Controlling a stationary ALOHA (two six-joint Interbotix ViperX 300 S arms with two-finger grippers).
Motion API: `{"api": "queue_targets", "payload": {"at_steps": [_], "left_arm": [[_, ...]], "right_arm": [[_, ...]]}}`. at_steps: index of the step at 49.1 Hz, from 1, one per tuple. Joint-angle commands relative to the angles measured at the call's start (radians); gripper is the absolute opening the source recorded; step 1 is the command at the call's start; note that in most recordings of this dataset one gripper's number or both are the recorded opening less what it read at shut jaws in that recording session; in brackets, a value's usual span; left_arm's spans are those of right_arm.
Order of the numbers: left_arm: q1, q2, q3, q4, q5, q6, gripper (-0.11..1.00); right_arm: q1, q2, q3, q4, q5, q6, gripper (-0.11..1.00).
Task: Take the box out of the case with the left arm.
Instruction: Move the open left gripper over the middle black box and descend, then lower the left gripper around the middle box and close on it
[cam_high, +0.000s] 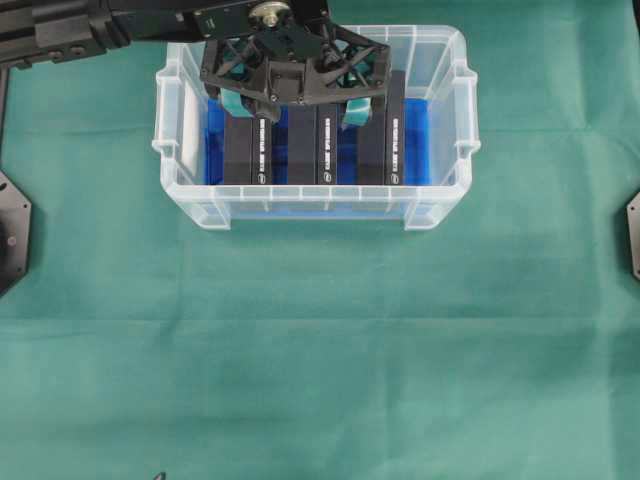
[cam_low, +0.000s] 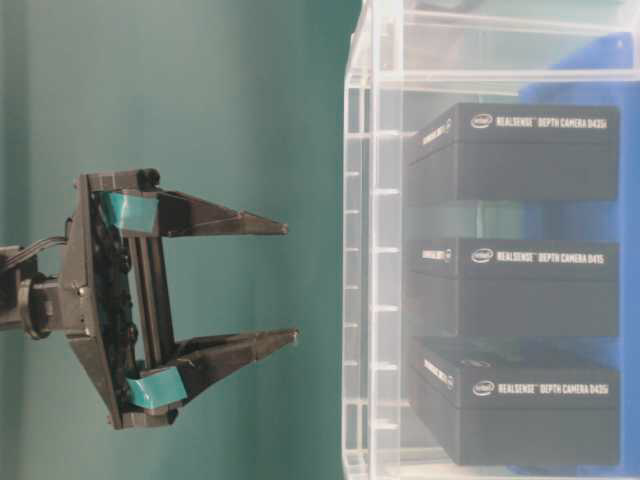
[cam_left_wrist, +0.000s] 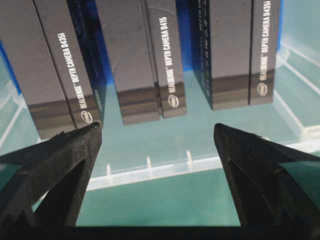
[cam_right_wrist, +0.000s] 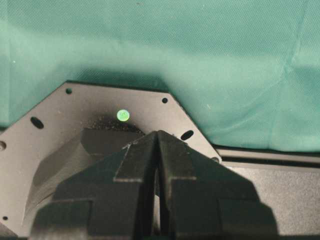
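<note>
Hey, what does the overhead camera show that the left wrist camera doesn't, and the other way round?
Only the overhead view shows the whole case on the green cloth, its blue lining, and the left arm's body reaching in from the upper left. Only the left wrist view shows the box labels clearly, reading depth camera, and the fingertips close up. Both show three black boxes side by side and the left gripper open, holding nothing.

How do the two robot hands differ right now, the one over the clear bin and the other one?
The left end effector stands wide open above the case, while the right end effector is shut, its fingers pressed together. The left one carries teal pads; the right one shows only black. The left looks down on black boxes, the right on a black plate. Both are black and hold nothing.
</note>
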Motion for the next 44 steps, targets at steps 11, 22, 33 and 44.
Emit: {"api": "queue_targets", "payload": {"at_steps": [11, 22, 33, 44], "left_arm": [[0.011, -0.02, -0.002, 0.012, -0.044, 0.003, 0.95], [0.021, -0.018, 0.058, 0.012, -0.087, 0.0, 0.95], [0.029, -0.015, 0.106, 0.012, -0.137, 0.0, 0.95], [0.038, -0.014, 0.172, 0.012, -0.179, -0.005, 0.95]], "right_arm": [[-0.002, 0.003, -0.025, 0.0, 0.0, 0.003, -0.01], [-0.002, 0.003, -0.025, 0.0, 0.002, 0.003, -0.01], [-0.002, 0.003, -0.025, 0.0, 0.0, 0.003, -0.01], [-0.002, 0.003, -0.025, 0.0, 0.0, 0.003, -0.01]]}}
